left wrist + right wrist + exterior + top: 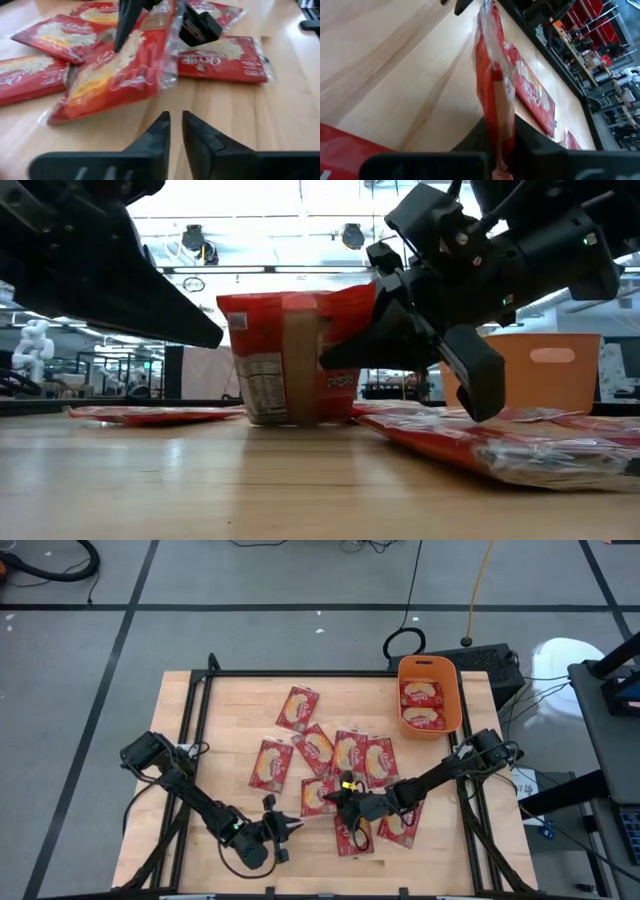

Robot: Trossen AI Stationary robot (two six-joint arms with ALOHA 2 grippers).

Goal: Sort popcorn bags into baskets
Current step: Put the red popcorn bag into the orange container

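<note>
Several red popcorn packets [350,752] lie flat and overlapping in the middle of the table. The orange bin [455,690] stands at the far right corner with two packets [421,705] inside. My right gripper [340,805] reaches in from the right over the near side of the pile and is shut on one packet [115,75], which stands tilted up. My left gripper [290,827] waits low over the near table just left of that packet, its fingers [167,131] nearly together and touching nothing. My right gripper pinches the packet between its two fingers at the raised edge [495,115]. The fingers come slanting down from the table's right. The packet [290,350] stands steeply tilted, its held end lifted. Its opposite end [52,116] is down on the table.
More packets [500,445] lie flat under and right of the right gripper. One packet [297,708] lies apart toward the far edge. A black frame rail [195,720] runs along the table's left and far sides. Bare wood [200,780] shows on the left and near parts.
</note>
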